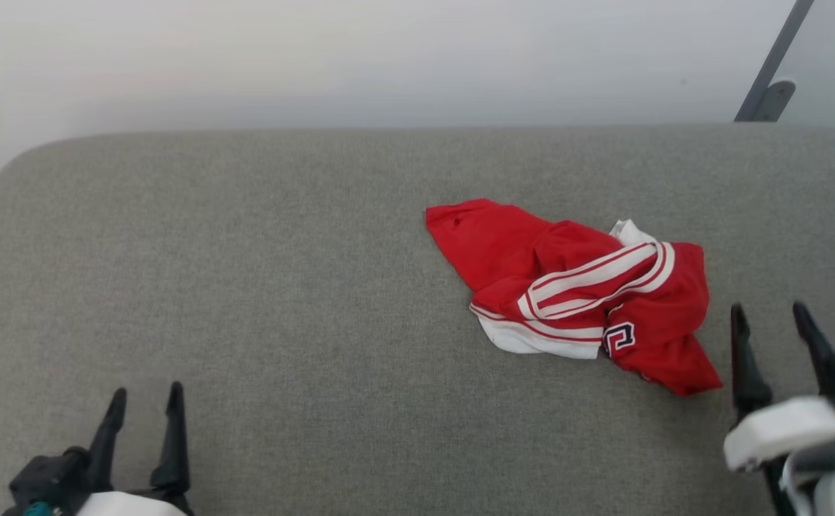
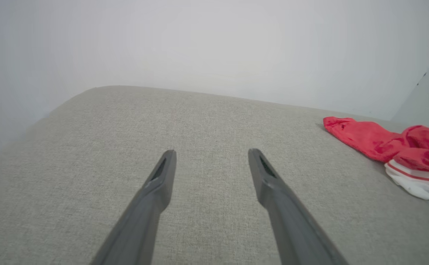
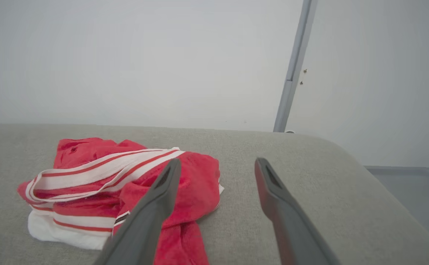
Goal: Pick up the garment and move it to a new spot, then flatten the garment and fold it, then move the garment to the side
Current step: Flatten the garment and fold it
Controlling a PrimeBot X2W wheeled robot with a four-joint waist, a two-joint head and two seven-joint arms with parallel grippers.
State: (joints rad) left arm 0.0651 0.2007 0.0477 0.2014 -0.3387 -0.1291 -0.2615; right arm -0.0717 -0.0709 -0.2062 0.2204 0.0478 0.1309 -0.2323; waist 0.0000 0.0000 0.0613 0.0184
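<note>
"On the grey cushion [image 1: 245, 287], where was the garment [image 1: 575, 294]?"

"Right of the middle, crumpled in a heap, with the striped trim [image 1: 589, 279] on top and the number patch [image 1: 619, 337] at its near edge. No gripper touched it."

"And the grippers?"

"Both had their fingers spread apart and held nothing. The right gripper [image 1: 768, 308] hovered just beside the heap's right edge. The left gripper [image 1: 148, 389] sat well apart, at the near left."

"How far along, then?"

"At the very start, I judged: picking up, moving, flattening, folding and setting aside were all left to do."

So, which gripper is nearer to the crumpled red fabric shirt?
Right. The right gripper sits just beside the crumpled red fabric shirt, apart from it; the left gripper is far off across the grey cushion.
</note>
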